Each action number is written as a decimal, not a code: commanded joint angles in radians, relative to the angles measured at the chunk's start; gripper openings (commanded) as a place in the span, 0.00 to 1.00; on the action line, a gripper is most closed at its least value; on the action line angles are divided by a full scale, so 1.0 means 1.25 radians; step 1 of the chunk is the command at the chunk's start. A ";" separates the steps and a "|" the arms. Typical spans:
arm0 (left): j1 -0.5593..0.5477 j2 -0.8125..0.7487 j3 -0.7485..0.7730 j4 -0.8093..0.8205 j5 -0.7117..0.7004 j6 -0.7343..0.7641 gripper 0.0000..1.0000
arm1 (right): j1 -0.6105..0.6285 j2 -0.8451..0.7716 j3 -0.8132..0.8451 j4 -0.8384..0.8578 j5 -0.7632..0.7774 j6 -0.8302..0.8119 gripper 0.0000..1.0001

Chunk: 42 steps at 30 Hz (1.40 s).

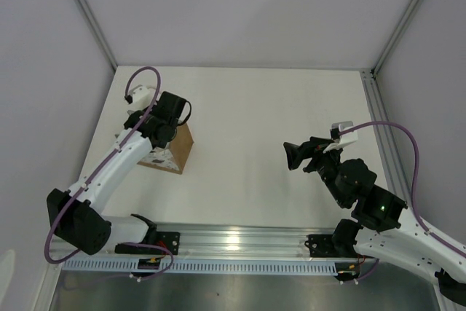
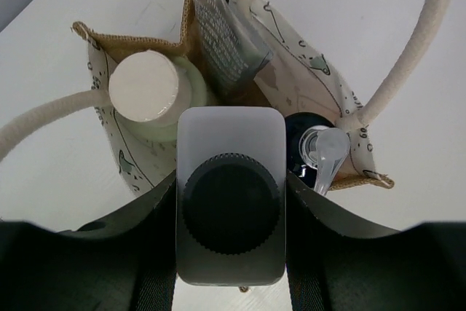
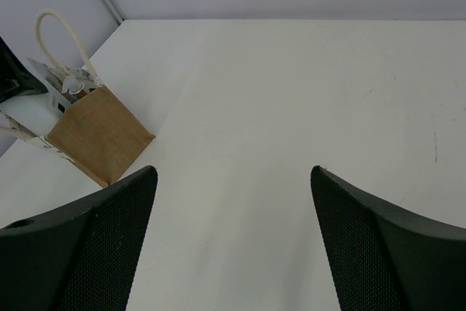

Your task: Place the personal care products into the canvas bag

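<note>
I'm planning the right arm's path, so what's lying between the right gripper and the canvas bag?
Nothing. The table between the right gripper and the canvas bag is bare white surface, plain in the right wrist view and the top view.

Bright, even, diffuse light fills all three views, and shadows are faint and soft. Overhead, the metal rail (image 1: 233, 238) glares at 6 o'clock. In the left wrist view, the left fingers (image 2: 349, 260) at 6 o'clock look dim and soft-edged (very close to the lens).

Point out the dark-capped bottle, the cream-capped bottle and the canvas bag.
dark-capped bottle (image 2: 231, 202): left wrist view, ribbed cap.
cream-capped bottle (image 2: 143, 85): left wrist view, cap top.
canvas bag (image 3: 98, 136): right wrist view, brown side wall.
</note>
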State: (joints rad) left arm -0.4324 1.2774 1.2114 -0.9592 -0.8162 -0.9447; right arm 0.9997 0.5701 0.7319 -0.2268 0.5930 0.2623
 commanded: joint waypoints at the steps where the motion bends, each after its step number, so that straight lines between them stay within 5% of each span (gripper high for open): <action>1: -0.001 -0.002 0.010 0.005 -0.058 -0.052 0.01 | 0.004 -0.006 0.035 0.003 -0.002 0.009 0.90; 5: 0.000 0.008 -0.008 0.018 -0.060 -0.057 0.01 | 0.004 -0.007 0.035 0.003 -0.004 0.009 0.90; 12: -0.001 0.010 -0.013 0.025 -0.061 -0.050 0.38 | 0.004 -0.008 0.037 0.001 -0.004 0.009 0.90; 16: -0.001 0.008 -0.022 0.020 -0.064 -0.064 0.49 | 0.004 -0.008 0.037 0.001 -0.004 0.010 0.90; 37: -0.001 0.026 -0.029 -0.008 -0.074 -0.106 0.70 | 0.005 -0.014 0.037 0.000 -0.004 0.010 0.90; 42: -0.021 -0.044 0.027 0.037 -0.010 0.028 0.89 | 0.005 -0.003 0.035 0.003 -0.011 0.009 0.90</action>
State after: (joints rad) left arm -0.4358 1.3060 1.1671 -0.9680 -0.8558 -1.0183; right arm 0.9997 0.5621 0.7361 -0.2344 0.5869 0.2623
